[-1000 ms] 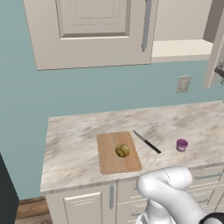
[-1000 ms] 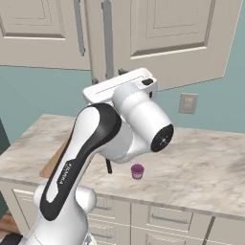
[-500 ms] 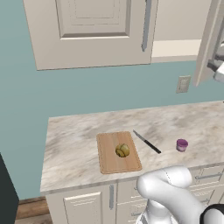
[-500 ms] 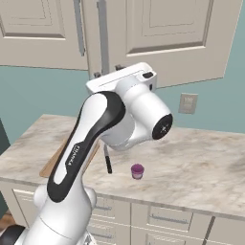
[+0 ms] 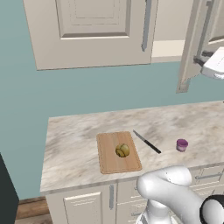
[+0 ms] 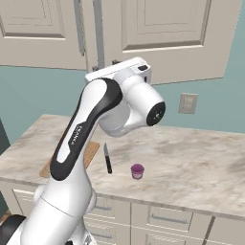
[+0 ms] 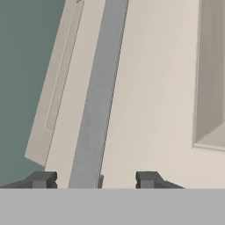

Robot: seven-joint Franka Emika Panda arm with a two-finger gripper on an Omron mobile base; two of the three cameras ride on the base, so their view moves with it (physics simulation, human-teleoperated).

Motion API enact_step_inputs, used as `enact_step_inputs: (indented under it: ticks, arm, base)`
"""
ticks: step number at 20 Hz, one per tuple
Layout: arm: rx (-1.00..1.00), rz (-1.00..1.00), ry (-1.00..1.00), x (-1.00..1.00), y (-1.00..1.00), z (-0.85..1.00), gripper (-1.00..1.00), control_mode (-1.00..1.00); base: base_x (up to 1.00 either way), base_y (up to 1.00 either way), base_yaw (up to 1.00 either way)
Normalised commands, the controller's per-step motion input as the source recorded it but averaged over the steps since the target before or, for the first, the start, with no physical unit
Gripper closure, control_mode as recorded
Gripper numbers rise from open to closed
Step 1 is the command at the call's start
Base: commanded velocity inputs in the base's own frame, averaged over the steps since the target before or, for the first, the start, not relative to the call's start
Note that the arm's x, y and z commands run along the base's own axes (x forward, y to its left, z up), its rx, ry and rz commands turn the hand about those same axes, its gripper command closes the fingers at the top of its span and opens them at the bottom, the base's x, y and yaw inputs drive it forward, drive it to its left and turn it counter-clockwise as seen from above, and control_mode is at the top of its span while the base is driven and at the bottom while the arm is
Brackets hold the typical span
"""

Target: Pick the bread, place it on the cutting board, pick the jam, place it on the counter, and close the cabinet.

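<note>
Counter (image 5: 78, 144), bread (image 5: 122, 150) on cutting board (image 5: 109, 159)

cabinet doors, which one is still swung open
The right-hand cabinet door by the gripper; it juts out edge-on, while the left door lies flat shut.

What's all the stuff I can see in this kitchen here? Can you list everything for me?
cabinet: one, beige; left door shut, right door swung partly open.
cabinet handle: one, grey metal bar, close in front of the hand.
counter: one, beige-grey marbled, under the cabinet.
cutting board: one, light-brown wood, on the counter.
bread: one, golden-brown, on the cutting board.
knife: one, dark, beside the board.
jam: one, purple-pink, on the counter.
wall outlet: one, cream.
hand: one, dark fingers open either side of the handle.
</note>
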Motion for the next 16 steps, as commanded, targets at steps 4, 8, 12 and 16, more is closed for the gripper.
enact_step_inputs:
  ticks: [4,8,12,16]
  arm:
    - [0.00,0.00,0.00,0.57,0.29,0.00,-1.00,-1.00]
    - [0.00,0.00,0.00,0.49,0.26,0.00,-1.00,-1.00]
    - [0.00,0.00,0.00,0.45,0.23,0.00,-1.00,-1.00]
    - [0.00,0.00,0.00,0.45,0.21,0.00,-1.00,-1.00]
  base:
    - [0.00,0.00,0.00]
    - [0.00,0.00,0.00]
    - [0.00,0.00,0.00]
    - [0.00,0.00,0.00]
